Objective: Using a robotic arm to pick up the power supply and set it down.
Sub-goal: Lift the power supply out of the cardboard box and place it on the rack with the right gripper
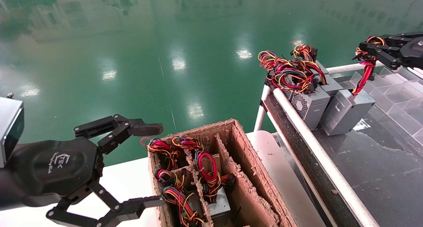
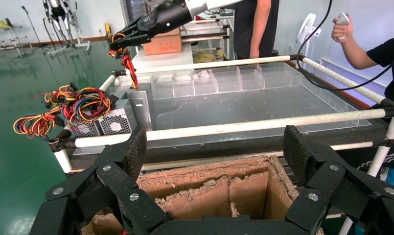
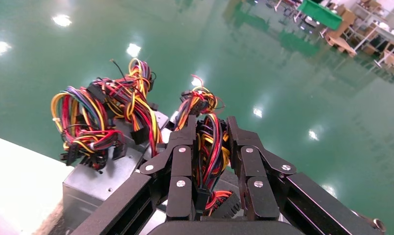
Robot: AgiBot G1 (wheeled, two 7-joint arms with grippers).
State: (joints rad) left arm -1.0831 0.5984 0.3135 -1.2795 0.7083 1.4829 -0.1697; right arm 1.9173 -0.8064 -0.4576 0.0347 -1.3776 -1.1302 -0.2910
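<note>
The power supply [image 1: 347, 112] is a grey metal box standing on the black table, beside three others. Its red, yellow and black wire bundle [image 1: 363, 73] runs up taut into my right gripper [image 1: 370, 51], which is shut on the wires high above the box. In the right wrist view the bundle [image 3: 209, 152] is pinched between the fingers of the right gripper [image 3: 210, 129]. The left wrist view shows the same box [image 2: 141, 105] standing under the right gripper [image 2: 121, 41]. My left gripper [image 1: 158, 164] is open and empty beside the cardboard box, also seen as the left gripper [image 2: 215, 147].
A worn cardboard box [image 1: 244, 154] with dividers holds more power supplies [image 1: 218, 204] with wire bundles. Three other supplies [image 1: 309, 103] stand at the table's corner. White rails [image 1: 317, 147] edge the table; clear dividers [image 1: 396, 91] stand behind. A person [image 2: 371, 54] stands beyond the table.
</note>
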